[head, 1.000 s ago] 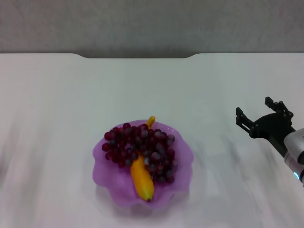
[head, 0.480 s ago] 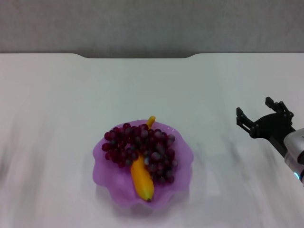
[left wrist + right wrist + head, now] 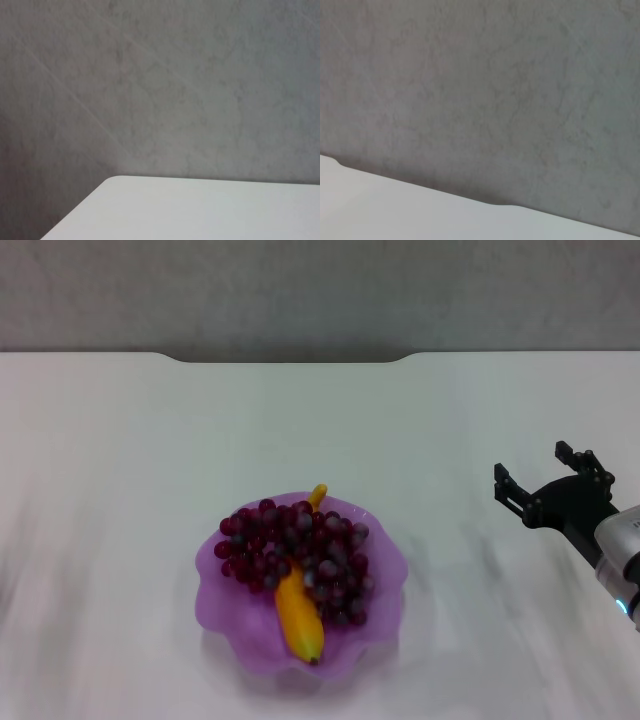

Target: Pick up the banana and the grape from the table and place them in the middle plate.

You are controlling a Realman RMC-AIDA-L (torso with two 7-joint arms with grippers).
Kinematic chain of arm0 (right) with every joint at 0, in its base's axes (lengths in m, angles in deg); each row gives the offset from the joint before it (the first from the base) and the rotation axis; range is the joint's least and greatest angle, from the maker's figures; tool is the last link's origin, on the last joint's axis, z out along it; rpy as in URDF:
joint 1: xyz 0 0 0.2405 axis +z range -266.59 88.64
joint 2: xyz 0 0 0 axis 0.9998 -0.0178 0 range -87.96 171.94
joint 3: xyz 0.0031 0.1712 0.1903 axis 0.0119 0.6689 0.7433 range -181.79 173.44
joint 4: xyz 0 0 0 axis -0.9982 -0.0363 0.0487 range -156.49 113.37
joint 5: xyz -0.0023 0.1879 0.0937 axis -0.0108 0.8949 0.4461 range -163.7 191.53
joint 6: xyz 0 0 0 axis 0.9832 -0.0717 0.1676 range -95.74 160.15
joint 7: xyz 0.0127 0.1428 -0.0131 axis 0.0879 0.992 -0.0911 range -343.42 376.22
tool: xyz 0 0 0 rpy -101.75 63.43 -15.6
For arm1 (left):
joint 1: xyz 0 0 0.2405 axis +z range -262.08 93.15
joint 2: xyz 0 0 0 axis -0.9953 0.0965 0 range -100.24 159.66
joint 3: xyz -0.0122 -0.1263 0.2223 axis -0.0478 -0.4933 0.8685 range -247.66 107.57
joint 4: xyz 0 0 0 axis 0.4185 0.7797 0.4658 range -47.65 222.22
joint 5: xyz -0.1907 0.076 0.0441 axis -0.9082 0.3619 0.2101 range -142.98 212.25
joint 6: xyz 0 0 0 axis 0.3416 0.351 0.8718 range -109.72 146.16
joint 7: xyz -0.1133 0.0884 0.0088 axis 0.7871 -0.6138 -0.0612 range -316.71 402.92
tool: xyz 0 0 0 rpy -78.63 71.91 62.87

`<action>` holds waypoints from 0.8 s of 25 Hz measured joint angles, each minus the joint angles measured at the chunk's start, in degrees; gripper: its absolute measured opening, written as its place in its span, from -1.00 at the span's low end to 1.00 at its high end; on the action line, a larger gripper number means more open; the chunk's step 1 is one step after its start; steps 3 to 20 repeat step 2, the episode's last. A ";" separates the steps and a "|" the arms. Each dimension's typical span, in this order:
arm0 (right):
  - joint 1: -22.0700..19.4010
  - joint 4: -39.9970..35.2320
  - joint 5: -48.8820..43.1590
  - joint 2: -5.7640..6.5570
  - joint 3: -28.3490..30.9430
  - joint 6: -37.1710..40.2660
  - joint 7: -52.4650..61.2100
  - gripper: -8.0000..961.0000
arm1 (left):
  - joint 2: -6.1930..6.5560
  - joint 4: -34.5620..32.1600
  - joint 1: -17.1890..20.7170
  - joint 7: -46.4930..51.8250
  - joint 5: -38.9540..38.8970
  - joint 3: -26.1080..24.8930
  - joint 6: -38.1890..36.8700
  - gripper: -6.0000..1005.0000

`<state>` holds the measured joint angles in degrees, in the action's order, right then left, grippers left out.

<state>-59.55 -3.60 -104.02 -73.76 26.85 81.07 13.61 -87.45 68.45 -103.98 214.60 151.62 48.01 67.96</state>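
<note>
Holding both fruits, the plate [image 3: 217, 592] sits on the table [image 3: 120, 460] toward the near side, a little left of centre. The banana [image 3: 298, 616] lies lengthwise in it, its near end close to the rim and its far tip showing beyond the grape [image 3: 300, 558], which is draped across the banana's middle and fills most of the bowl. The plate is translucent purple plastic with a wavy, scalloped rim. The grape is a bunch of small, glossy, dark red-purple spheres; the banana is smooth, curved and yellow-orange. The table is plain flat white, with a rounded notch in its far edge. The right gripper [image 3: 548, 483] hovers well apart from the plate on the right, its black fingers spread and empty. The left gripper is out of sight.
</note>
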 joint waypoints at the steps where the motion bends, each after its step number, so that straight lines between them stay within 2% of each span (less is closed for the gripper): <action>1: 0.00 -0.02 -0.03 0.00 0.00 0.00 0.03 0.85 | 0.00 0.02 0.00 -0.01 0.00 0.00 0.00 0.75; 20: 0.01 -0.03 -0.06 0.00 0.00 0.00 0.03 0.85 | 0.00 0.05 -0.02 -0.01 0.00 -0.01 0.00 0.75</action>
